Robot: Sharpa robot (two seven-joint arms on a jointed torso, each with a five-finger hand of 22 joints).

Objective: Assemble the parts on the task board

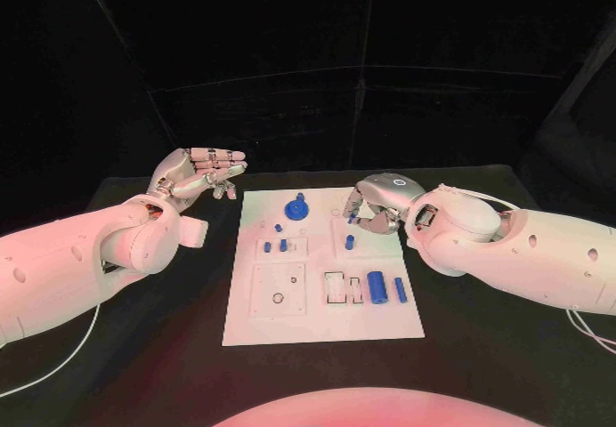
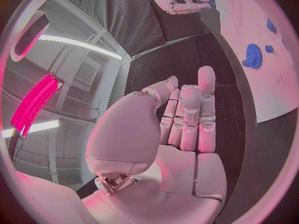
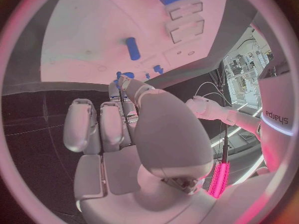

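Head view: task board (image 1: pixel 321 311) central on black table (image 1: pixel 154 356), carrying a blue gear (image 1: pixel 296 209) near the far edge, small blue pegs (image 1: pixel 275 245) mid-board, and a blue cylinder (image 1: pixel 377 286) with a thinner blue pin (image 1: pixel 400 288) beside it toward the right edge. Left hand (image 1: pixel 202 176) raised off the board's far left corner, fingers loosely curled, holding nothing. Right hand (image 1: pixel 376 204) over the board's far right corner, fingers curled down; contents not discernible here.

Left wrist view: left hand's fingers (image 2: pixel 190 117) extended and pressed side by side, palm bare.

Right wrist view: right hand's fingers (image 3: pixel 102 124) bent toward the board; a small blue piece (image 3: pixel 123 75) at the fingertips, pinch uncertain.
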